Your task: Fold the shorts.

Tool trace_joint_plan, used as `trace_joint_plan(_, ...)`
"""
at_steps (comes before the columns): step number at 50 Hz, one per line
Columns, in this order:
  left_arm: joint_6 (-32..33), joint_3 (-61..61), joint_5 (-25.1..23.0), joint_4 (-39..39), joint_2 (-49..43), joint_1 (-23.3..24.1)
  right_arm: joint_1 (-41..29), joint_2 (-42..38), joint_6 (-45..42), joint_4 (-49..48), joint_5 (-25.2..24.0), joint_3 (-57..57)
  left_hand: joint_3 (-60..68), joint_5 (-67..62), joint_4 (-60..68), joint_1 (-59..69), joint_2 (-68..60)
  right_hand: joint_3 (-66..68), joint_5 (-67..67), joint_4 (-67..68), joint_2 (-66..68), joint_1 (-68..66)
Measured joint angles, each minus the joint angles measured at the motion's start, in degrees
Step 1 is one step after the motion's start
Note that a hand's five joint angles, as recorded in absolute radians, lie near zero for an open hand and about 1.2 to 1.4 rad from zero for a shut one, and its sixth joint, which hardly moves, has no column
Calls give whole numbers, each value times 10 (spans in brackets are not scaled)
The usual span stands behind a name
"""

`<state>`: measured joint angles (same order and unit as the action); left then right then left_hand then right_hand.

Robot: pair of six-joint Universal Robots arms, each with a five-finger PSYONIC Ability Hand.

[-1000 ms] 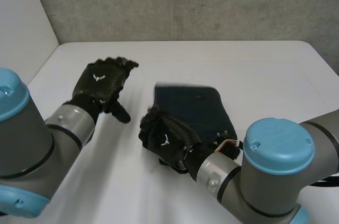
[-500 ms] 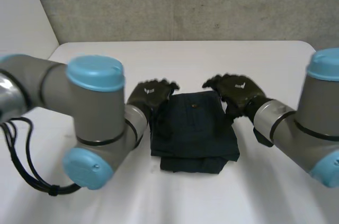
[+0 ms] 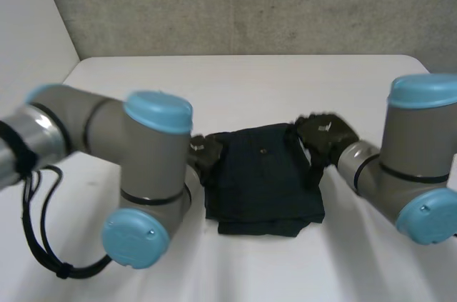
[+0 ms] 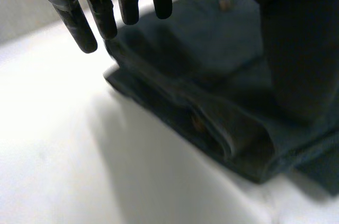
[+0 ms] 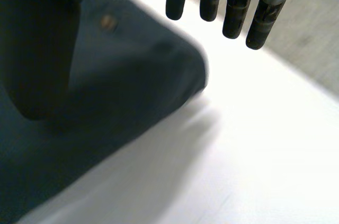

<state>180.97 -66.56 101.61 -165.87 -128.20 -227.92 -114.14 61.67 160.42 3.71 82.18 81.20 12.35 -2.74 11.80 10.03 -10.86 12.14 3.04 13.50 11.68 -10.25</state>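
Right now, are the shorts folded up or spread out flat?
Folded. The shorts lie in a compact rectangle, with stacked layers showing along one edge.

You have shorts (image 3: 264, 173) of dark matt woven cloth, a smooth matt white surface (image 3: 285, 88), a rough grey concrete wall (image 3: 250, 2) behind, the left arm's cap (image 3: 158, 111) of smooth light-blue plastic

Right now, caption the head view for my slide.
Open left hand and open right hand at opposite side edges of the folded dark shorts on the white table.
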Motion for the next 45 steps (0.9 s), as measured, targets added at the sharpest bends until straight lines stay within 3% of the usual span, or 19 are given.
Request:
trace_joint_plan(6, -2, -1, 0, 9, 117, -21, 4, 90, 35, -28, 38, -10, 0, 0, 0, 0, 0, 0, 0, 0, 0, 0)
trace_joint_plan(12, 0, 1, -16, 33, 247, -92, 7, 178, 74, -8, 109, -32, -2, 0, 0, 0, 0, 0, -1, 0, 0, 0)
trace_joint_plan(17, 2, 6, -73, 87, 326, -166, 22, 236, 89, 33, 135, -41, -2, 0, 0, 0, 0, 0, 0, 0, 0, 0)
trace_joint_plan(24, -1, 17, -156, 141, 362, -238, 45, 272, 114, 74, 125, -45, -2, 0, 0, 0, 0, 0, 0, 0, 0, 0)
trace_joint_plan(45, -6, -2, -166, 142, 365, -233, 46, 290, 135, 84, 94, -36, -2, 0, 0, 0, 0, 0, -1, 0, 0, 0)
